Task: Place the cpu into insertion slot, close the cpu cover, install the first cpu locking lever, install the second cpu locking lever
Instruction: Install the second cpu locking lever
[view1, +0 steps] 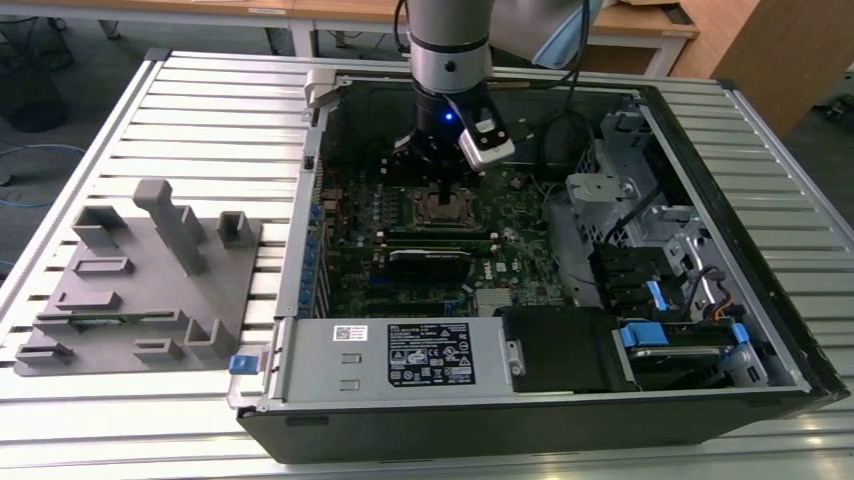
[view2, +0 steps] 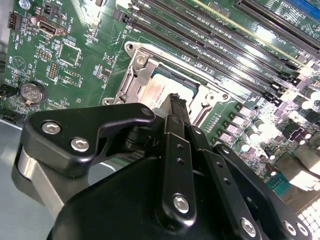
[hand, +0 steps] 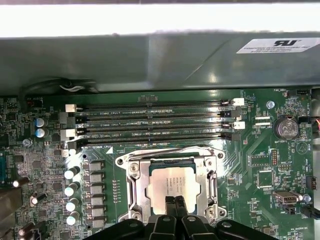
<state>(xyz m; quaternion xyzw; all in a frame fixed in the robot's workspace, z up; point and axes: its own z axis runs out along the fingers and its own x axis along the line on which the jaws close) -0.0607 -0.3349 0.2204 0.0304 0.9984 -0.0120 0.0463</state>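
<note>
Over the motherboard (hand: 45, 165), my gripper (hand: 175, 205) hovers with jaws clenched empty, tips just above the cpu (hand: 172, 182). It sits in the slot (hand: 131, 197), the cover (hand: 207, 175) down around it. Levers look unfinished, though I cannot tell.
</note>
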